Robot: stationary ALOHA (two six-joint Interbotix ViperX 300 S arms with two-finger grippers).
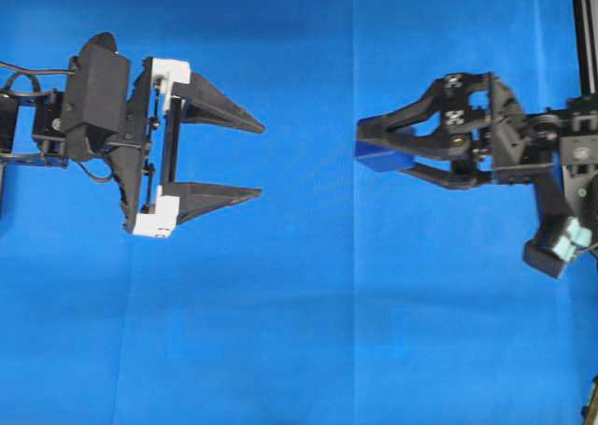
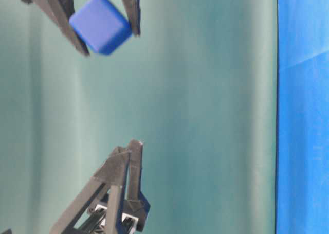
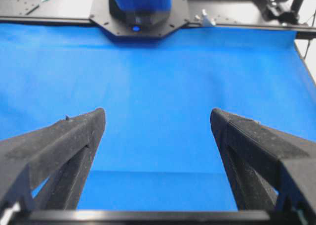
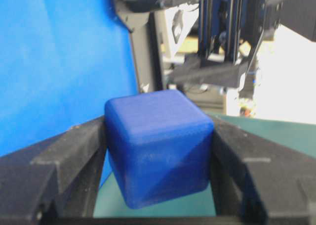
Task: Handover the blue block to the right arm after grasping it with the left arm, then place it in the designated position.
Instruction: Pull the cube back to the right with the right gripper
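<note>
We see the blue cloth (image 1: pixel 299 332) spread flat over the table, faint fold creases crossing it, and both arms hanging above it, well apart from each other.

On the left of the overhead view the left claw (image 1: pixel 257 159), the one with white brackets, has its two pointed black fingers spread wide with nothing between them. Its wrist view shows only bare cloth in the gap between the fingers (image 3: pixel 64 141).

On the right of the overhead view the right claw (image 1: pixel 369 145), all black with small checkered tags on top, points toward the left one and is closed on the blue block (image 1: pixel 378 154). The block sits right at the fingertips, pinched from two opposite sides. In the right wrist view we see the cube (image 4: pixel 158 146) filling the gap between the fingers, touching both. From table level it is clear of the cloth, tilted on a corner between the two black tips.
</note>
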